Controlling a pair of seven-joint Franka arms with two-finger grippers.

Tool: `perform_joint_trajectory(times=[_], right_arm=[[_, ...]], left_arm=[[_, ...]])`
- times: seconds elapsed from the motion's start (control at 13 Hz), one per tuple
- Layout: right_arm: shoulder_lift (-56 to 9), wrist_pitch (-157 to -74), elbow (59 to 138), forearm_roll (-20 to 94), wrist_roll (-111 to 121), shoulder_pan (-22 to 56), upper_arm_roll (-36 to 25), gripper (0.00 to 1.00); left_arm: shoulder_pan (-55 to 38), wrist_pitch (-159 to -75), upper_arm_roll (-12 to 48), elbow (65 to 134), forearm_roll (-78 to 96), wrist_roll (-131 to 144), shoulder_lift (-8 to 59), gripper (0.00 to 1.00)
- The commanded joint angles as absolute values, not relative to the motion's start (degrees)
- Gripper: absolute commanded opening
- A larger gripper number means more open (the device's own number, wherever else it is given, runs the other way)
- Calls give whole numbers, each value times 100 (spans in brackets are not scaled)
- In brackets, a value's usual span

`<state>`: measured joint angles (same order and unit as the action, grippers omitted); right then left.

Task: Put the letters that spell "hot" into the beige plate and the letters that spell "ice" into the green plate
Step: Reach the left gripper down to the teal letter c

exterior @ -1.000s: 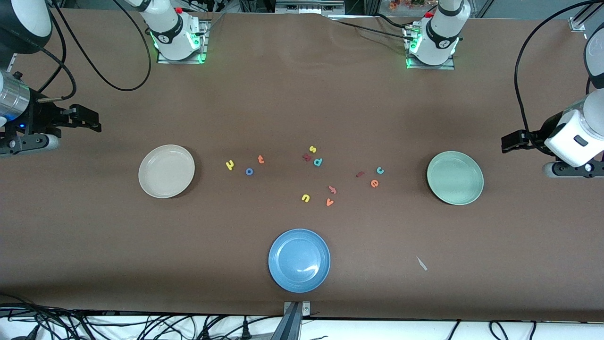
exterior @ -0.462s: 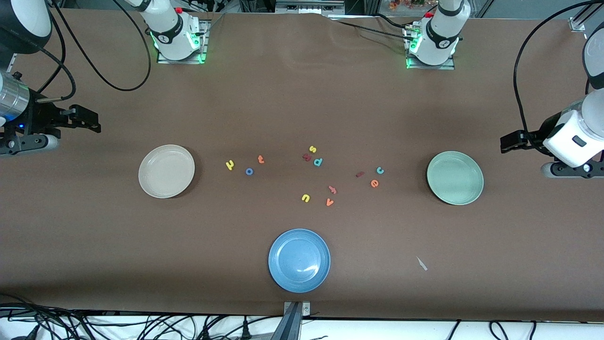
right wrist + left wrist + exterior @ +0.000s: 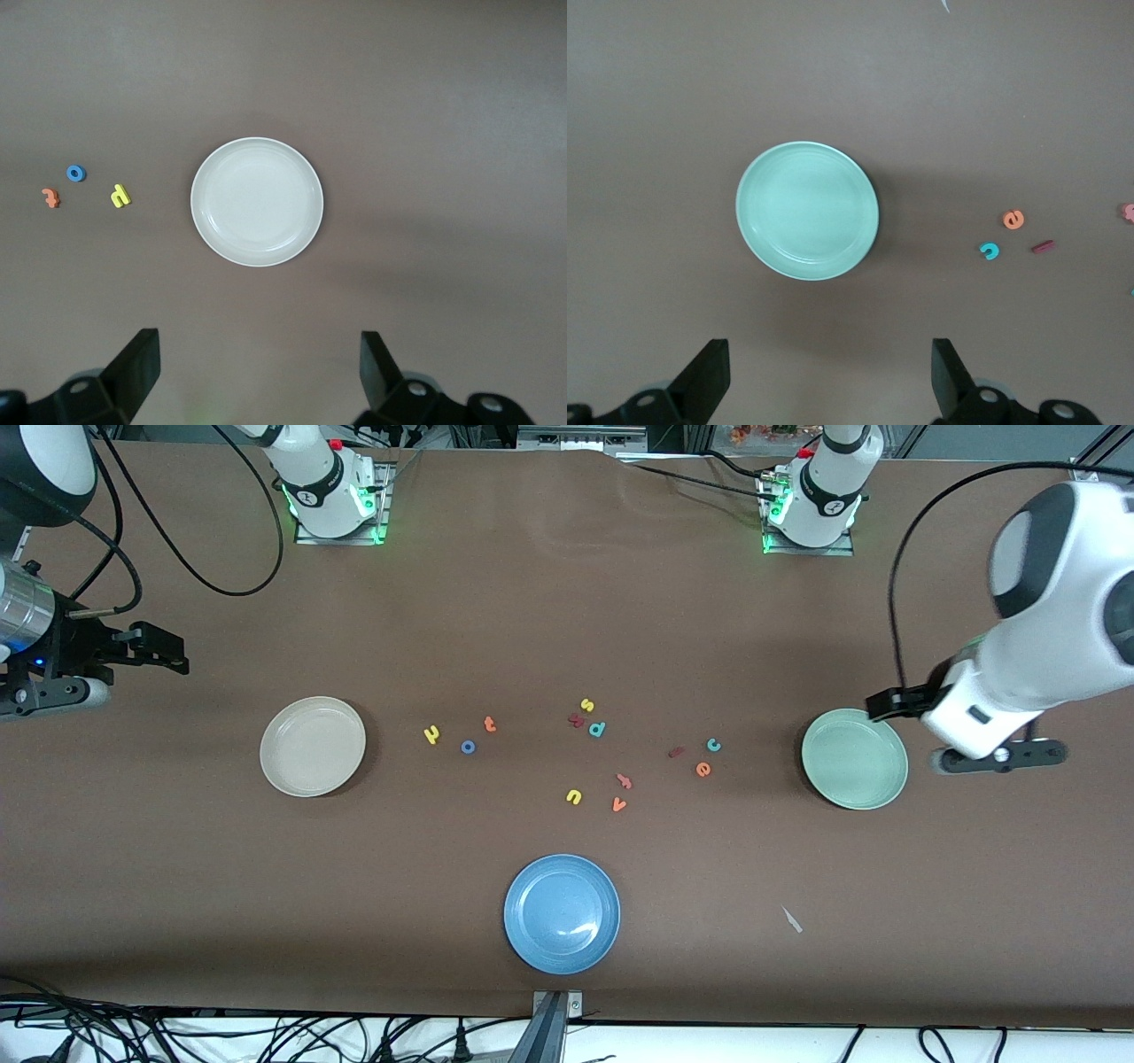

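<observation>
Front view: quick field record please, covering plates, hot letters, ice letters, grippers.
beige plate: empty, toward the right arm's end
green plate: empty, toward the left arm's end
hot letters: on the table beside the beige plate
ice letters: on the table beside the green plate
left gripper: open, over the green plate's edge
right gripper: open, waiting off the beige plate

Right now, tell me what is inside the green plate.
Nothing shows inside the green plate. The left hand covers a bit of its rim in the front view; the left wrist view shows it whole.
</observation>
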<state>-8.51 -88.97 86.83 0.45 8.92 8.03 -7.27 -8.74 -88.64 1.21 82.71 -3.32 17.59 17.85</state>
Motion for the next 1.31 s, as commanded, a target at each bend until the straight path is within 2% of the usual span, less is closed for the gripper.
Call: perform_joint_trajectory(times=[0.0,0.54,1.23], right_arm=[[-826,-8921,8710,141,984,756,-721,100],[-809,-8895,8710,141,984,756,-721,100],[-817,-8912,8710,141,984,756,-721,100]], left_arm=[[-1220,-9350,53,8306,-158,2668,2126,100],[-1714,-10423,61,8367,-150,4271,3049,99],[-1512,-11819,422,10061,421,3008,2971,99]])
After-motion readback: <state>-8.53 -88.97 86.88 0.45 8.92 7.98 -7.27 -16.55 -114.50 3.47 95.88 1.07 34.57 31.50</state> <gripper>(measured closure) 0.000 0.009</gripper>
